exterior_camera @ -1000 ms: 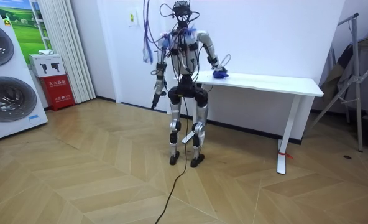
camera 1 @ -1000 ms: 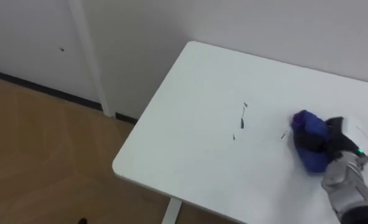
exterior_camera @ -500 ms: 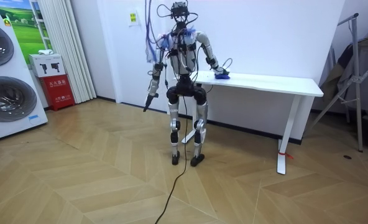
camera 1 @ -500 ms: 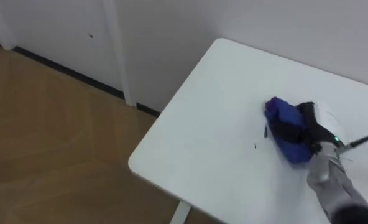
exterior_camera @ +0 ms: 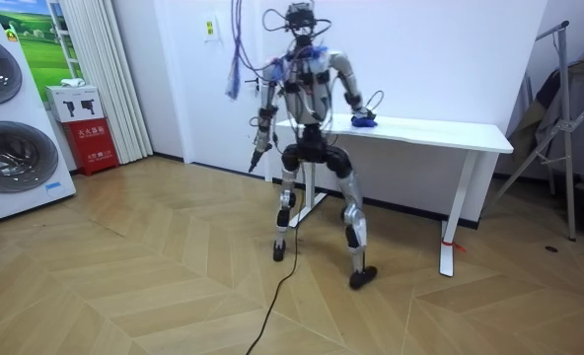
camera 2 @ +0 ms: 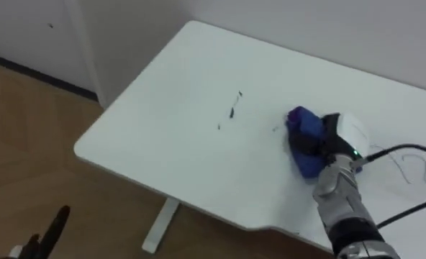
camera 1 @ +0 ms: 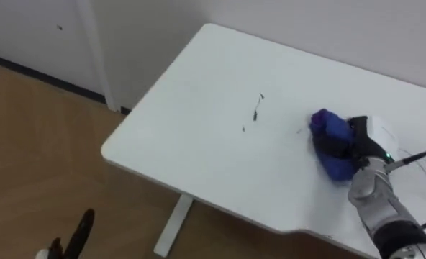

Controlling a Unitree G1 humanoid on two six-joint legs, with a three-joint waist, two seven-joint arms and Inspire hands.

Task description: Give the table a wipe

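Now, r. hand point(camera 1: 358, 141) clutching crumpled blue cloth point(camera 1: 327, 128), smooth white tabletop point(camera 1: 198, 122), thin dark marks point(camera 1: 256, 114)

Stacked washing machines point(exterior_camera: 11, 158) and a red box point(exterior_camera: 92, 145) stand near white curtains point(exterior_camera: 100, 74)

Nothing legible: wall sign point(exterior_camera: 212, 27) and red box's label point(exterior_camera: 75, 104) are too small.
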